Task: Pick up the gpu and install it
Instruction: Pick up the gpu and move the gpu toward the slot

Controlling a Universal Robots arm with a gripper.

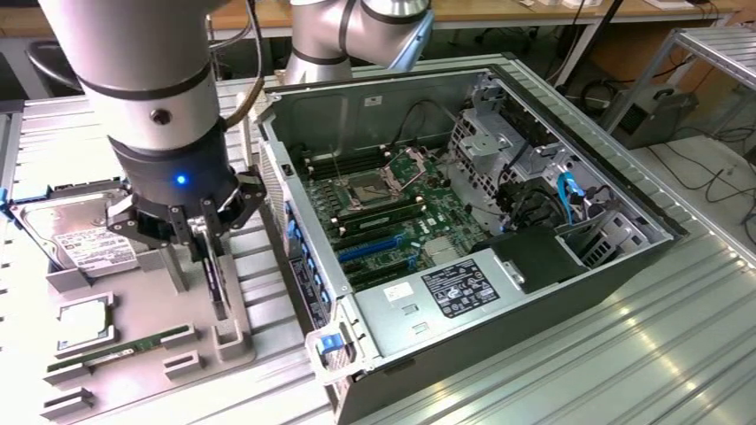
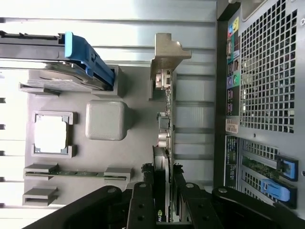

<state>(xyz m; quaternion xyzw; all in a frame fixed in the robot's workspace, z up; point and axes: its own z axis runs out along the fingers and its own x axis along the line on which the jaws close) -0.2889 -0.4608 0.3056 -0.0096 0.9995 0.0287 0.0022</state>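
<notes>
Gripper [image 1: 201, 248] [image 2: 164, 210]: jaws partway closed, one finger on each face of the thin dark gpu card with silver end bracket [image 1: 218, 288] [image 2: 162, 167], clamped on it. Card hangs on edge above the grey plastic parts tray [image 1: 142, 310]. In the exterior view, the silver white-labelled hard drive [image 1: 83, 239] lies at 9 o'clock and the open black computer case [image 1: 390, 97] at 3 o'clock.

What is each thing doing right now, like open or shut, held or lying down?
gripper, shut on the gpu.
gpu, hanging on edge above the grey tray, gripped, not installed.
computer case, lying on its side, open.
hard drive, resting on the tray.
memory stick, lying on the tray.
</notes>
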